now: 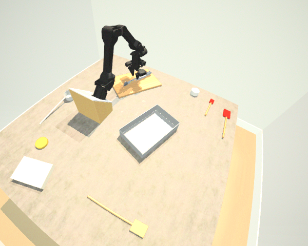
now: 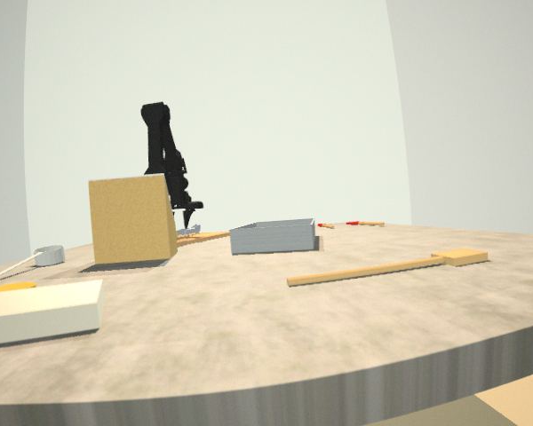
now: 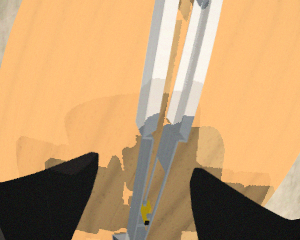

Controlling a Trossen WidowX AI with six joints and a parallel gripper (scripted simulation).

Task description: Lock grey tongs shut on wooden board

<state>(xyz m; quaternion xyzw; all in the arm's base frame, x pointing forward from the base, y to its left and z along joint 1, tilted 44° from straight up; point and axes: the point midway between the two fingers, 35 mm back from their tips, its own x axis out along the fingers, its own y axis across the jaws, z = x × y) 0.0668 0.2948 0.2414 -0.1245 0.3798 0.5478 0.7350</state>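
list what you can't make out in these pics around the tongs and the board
- Whether the lock inside the hinge of the tongs has caught: too small in the top view, not exposed in the wrist view.
- Far ends of the tongs' arms: cut off by the wrist view's top edge.
- Left part of the wooden board: hidden behind the tan block in the exterior view.
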